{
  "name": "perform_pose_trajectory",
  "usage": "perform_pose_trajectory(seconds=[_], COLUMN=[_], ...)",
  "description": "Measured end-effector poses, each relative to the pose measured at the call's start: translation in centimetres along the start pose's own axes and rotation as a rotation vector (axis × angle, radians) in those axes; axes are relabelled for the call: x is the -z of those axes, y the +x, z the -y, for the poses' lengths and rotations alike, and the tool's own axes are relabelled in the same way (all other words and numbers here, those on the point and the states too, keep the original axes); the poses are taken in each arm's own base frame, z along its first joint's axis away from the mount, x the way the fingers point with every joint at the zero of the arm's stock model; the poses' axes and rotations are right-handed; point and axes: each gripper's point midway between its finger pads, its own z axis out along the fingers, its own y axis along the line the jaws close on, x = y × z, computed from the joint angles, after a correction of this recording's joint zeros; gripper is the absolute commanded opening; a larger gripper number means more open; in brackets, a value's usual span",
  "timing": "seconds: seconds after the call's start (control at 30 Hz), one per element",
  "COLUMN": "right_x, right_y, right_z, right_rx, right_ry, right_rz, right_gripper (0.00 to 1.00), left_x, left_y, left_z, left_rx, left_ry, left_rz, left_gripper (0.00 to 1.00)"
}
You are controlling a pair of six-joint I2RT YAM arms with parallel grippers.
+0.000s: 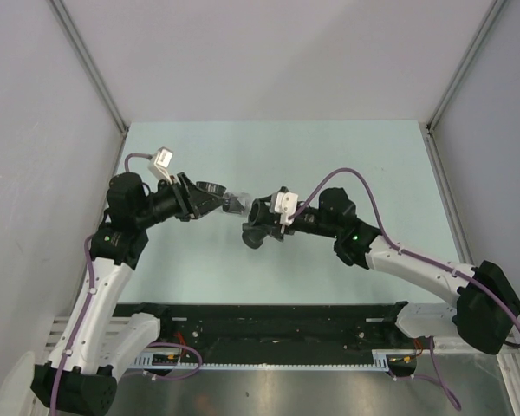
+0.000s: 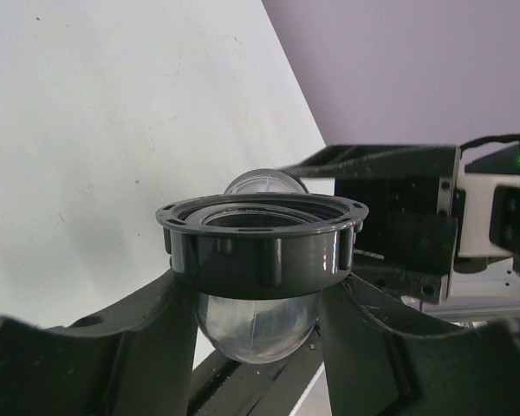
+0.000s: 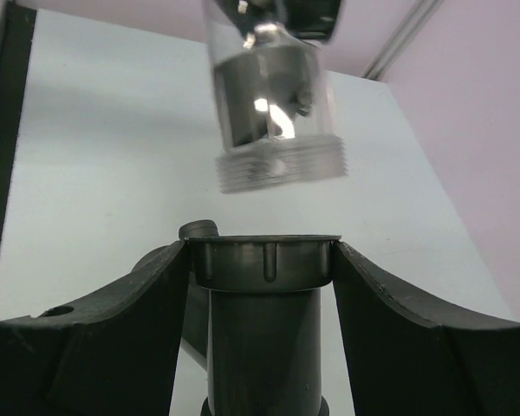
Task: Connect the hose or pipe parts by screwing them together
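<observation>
Above the pale green table [image 1: 329, 165], your left gripper [image 1: 206, 198] clamps the ring nut [image 2: 260, 247] on the clear connector [image 3: 273, 95], and your right gripper [image 1: 260, 230] holds the T-fitting [image 3: 263, 260]. Line them up squarely before you twist.

You are looking at a pale green tabletop [image 1: 329, 156] that is lying between pale lavender walls [image 1: 260, 52], with aluminium corner posts [image 1: 88, 65] running up from its far corners and a black mounting rail [image 1: 277, 322] stretching along its near edge beside a grey metal plate [image 1: 286, 394].
</observation>
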Motion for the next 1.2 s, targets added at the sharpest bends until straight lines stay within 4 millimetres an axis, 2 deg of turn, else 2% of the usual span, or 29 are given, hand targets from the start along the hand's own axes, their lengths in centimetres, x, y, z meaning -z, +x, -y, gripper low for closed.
perform_pose_trajectory(seconds=[0.13,0.3,0.5,0.63,0.9,1.2], right_x=[-0.3,1.2,1.9,2.8,3.6,2.8], right_y=[-0.5,-0.5,-3.0,-3.9,-3.2,-3.1], right_z=[-1.0,1.9,1.8,1.8,1.2,-1.2], right_rx=[-0.018,-0.13,-0.194,-0.226,-0.297,-0.208], right_ry=[-0.009,0.064,0.041,0.035,0.016,-0.01], right_rz=[0.004,0.041,0.133,0.186,0.22,0.172], right_gripper=[0.5,0.51,0.51,0.51,0.51,0.5], left_x=[0.0,0.0,0.0,0.1,0.4,0.6], left_y=[0.1,0.3,0.4,0.4,0.6,0.6], left_z=[0.1,0.4,0.6,0.7,1.5,2.2], left_rx=[0.015,0.032,0.049,0.055,0.07,0.058], left_ry=[0.004,0.018,0.025,0.028,0.055,0.079], left_rz=[-0.006,-0.016,-0.021,-0.022,-0.03,-0.035], left_gripper=[0.0,0.0,0.0,0.01,0.0,0.0])
